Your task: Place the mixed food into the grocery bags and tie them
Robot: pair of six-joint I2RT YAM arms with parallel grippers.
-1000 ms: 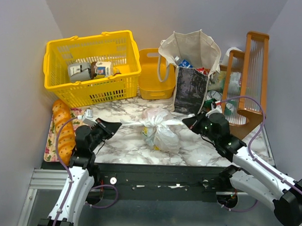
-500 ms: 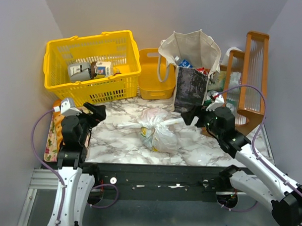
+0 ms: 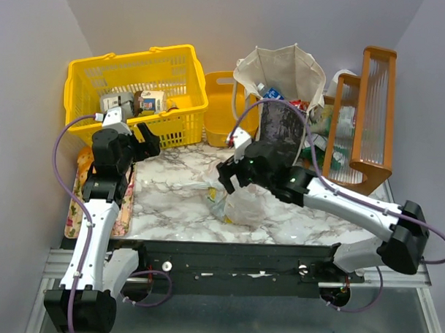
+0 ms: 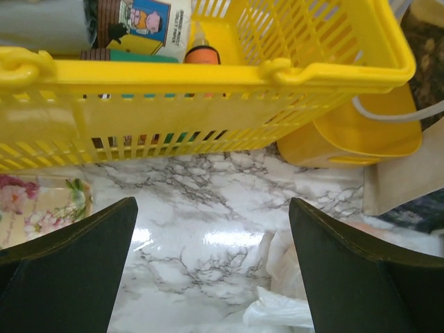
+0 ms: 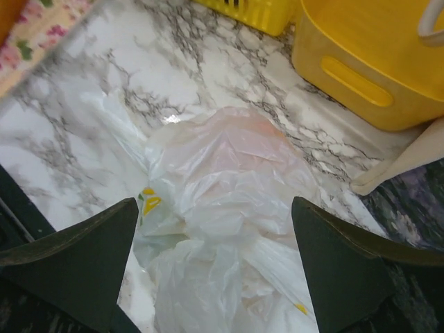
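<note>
The white plastic grocery bag (image 3: pixel 241 204) lies knotted in the middle of the marble table, an orange tint showing through its skin (image 5: pixel 229 173). The beige canvas tote (image 3: pixel 283 103) stands upright behind it, with mixed food packets (image 3: pixel 275 94) showing at its mouth. My right gripper (image 3: pixel 230 167) hangs open well above the plastic bag, its fingers apart and holding nothing. My left gripper (image 3: pixel 145 140) is open and empty, raised by the front of the yellow basket (image 4: pixel 208 69); a corner of the bag (image 4: pixel 291 305) shows below it (image 4: pixel 211 257).
The yellow basket (image 3: pixel 137 98) at the back left holds cartons (image 3: pixel 119 103). A small yellow bin (image 3: pixel 224 108) sits between the basket and the tote. A wooden rack (image 3: pixel 370 113) stands at the right. A floral tray (image 3: pixel 78 205) with bread lies along the left edge.
Both grippers have opened and let go of the plastic bag's ends. The left arm rose and drew back toward the basket; the right arm swung left over the bag.
</note>
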